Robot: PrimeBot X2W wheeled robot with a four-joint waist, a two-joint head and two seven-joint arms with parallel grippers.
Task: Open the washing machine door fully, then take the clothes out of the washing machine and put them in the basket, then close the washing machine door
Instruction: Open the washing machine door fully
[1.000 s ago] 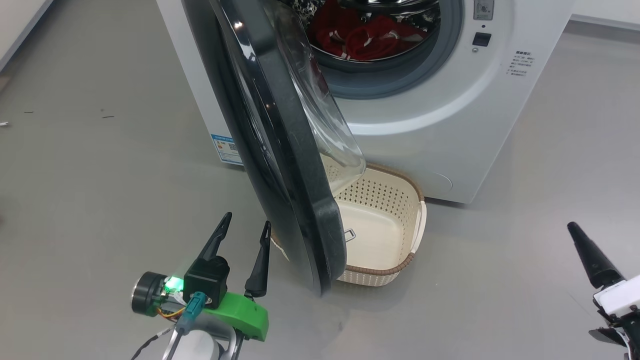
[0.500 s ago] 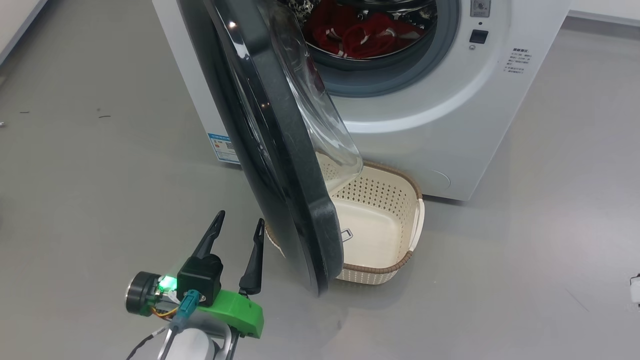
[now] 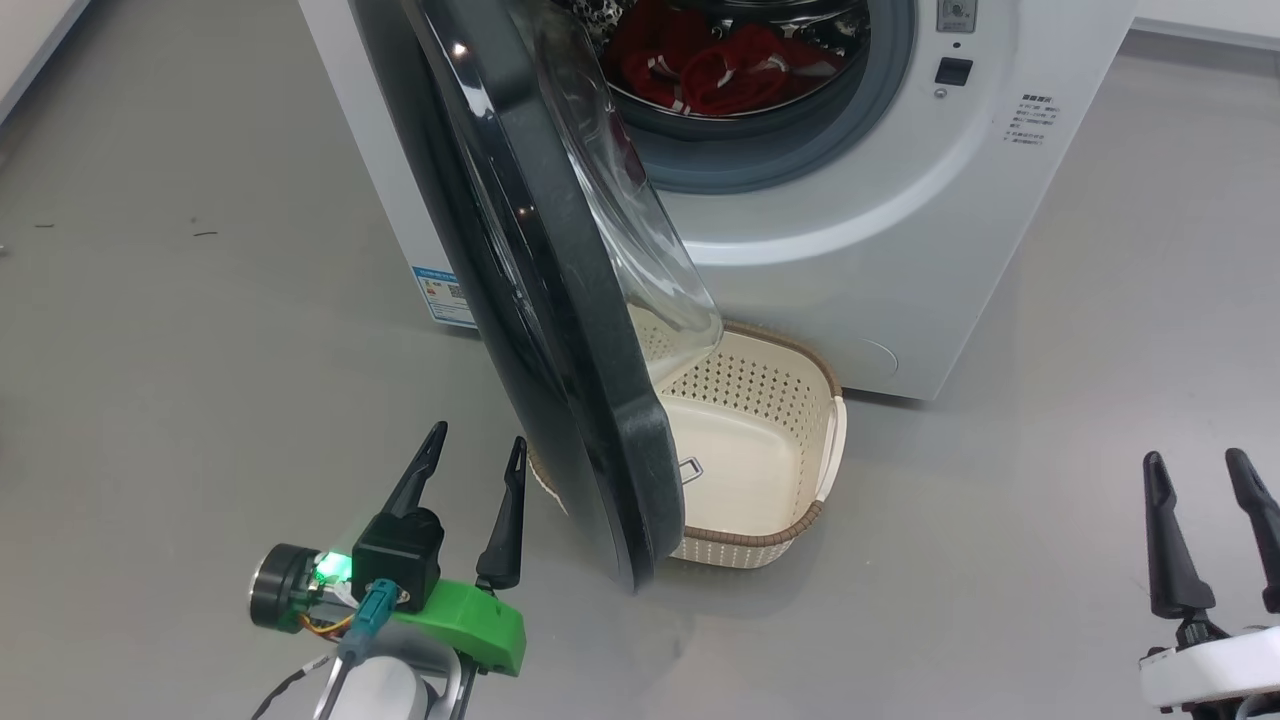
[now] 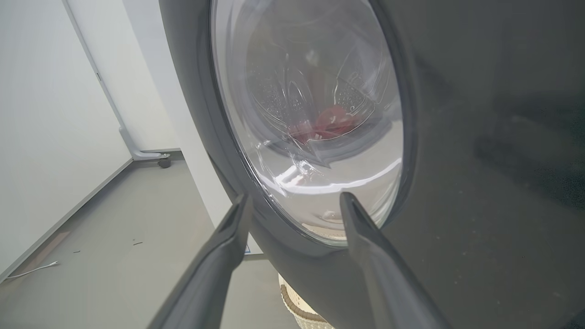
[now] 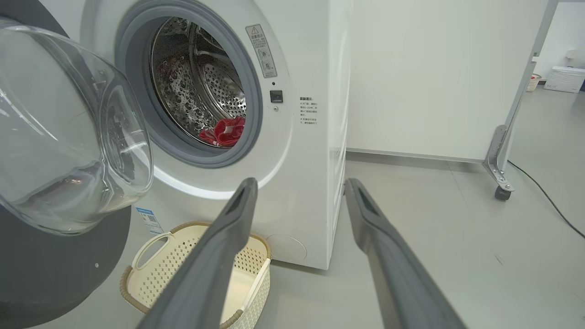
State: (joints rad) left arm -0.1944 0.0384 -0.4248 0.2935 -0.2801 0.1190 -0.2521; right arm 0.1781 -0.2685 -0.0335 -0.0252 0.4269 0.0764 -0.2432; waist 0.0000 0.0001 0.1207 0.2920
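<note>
The white washing machine (image 3: 900,250) stands at the top of the head view. Its black door (image 3: 560,330) hangs about half open, edge toward me, glass bowl (image 5: 68,137) facing the drum. The red clothes (image 3: 720,60) lie in the steel drum (image 5: 226,130). The cream basket (image 3: 760,538) sits on the floor before the machine, partly under the door. My left gripper (image 3: 479,436) is open, just left of the door's lower edge, fingers pointing at its outer face (image 4: 480,183). My right gripper (image 3: 1194,457) is open at the lower right, well clear of the basket.
A blue label (image 3: 440,295) marks the machine's lower left corner. A white partition on a caster foot (image 5: 500,183) stands right of the machine, with a black cable (image 5: 544,192) on the floor. Another caster (image 4: 162,160) and a white cable (image 4: 32,270) lie to the left.
The right gripper dropped almost out of the head view and has come back at the lower right with both fingers showing. The camera shifted slightly. Left gripper and door hold their places.
</note>
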